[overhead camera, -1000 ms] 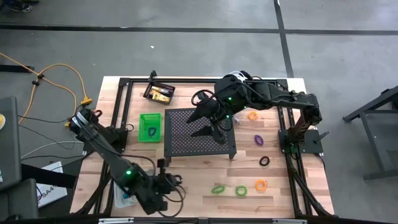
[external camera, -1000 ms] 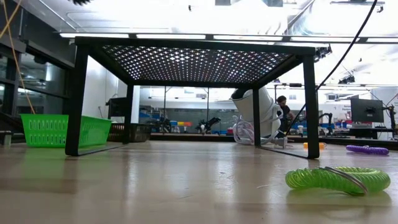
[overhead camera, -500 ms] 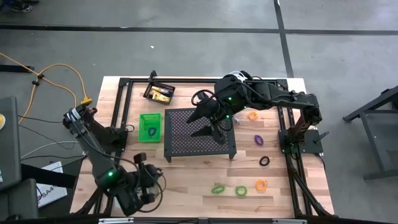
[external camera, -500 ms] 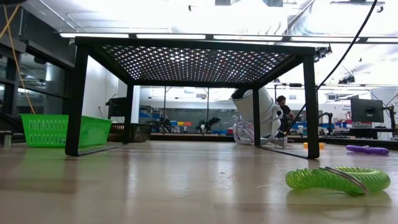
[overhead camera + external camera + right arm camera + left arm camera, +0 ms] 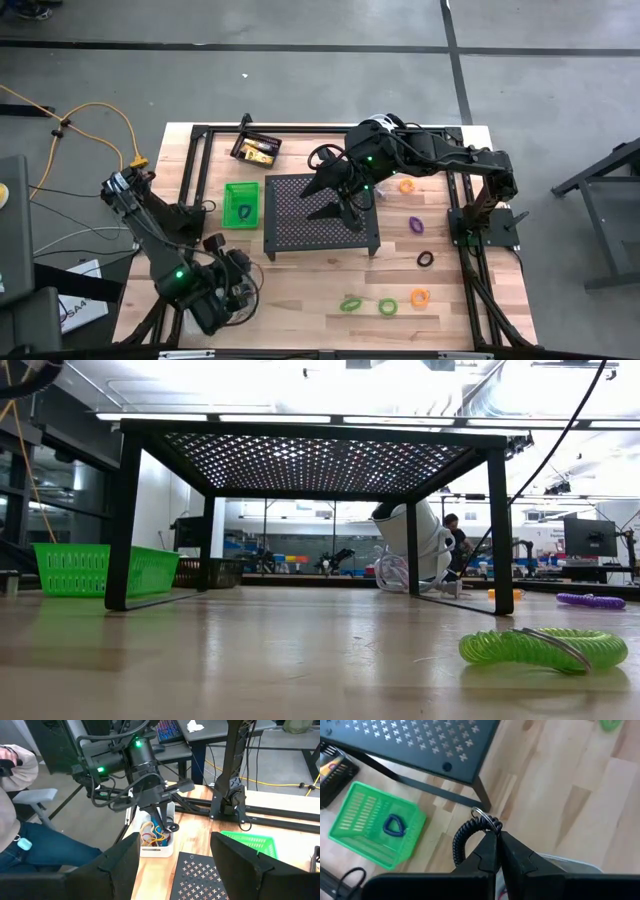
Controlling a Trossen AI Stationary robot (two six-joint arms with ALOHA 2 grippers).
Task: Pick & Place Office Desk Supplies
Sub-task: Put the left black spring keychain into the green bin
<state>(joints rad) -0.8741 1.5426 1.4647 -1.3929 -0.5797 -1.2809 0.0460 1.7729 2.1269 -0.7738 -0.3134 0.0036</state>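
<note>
Two hands: left hand pinches black loop; right hand wide.

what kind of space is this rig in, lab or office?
Most likely a robotics lab or workshop, not an office. The wooden table stands on bare grey concrete floor with tape lines, the low view shows more workbenches and a monitor behind, and a seated person waits nearby.

a robotics lab or workshop. the wooden counter stands on a grey concrete floor marked with dark lines. beyond it sit monitors, a keyboard and loose cables.
</note>
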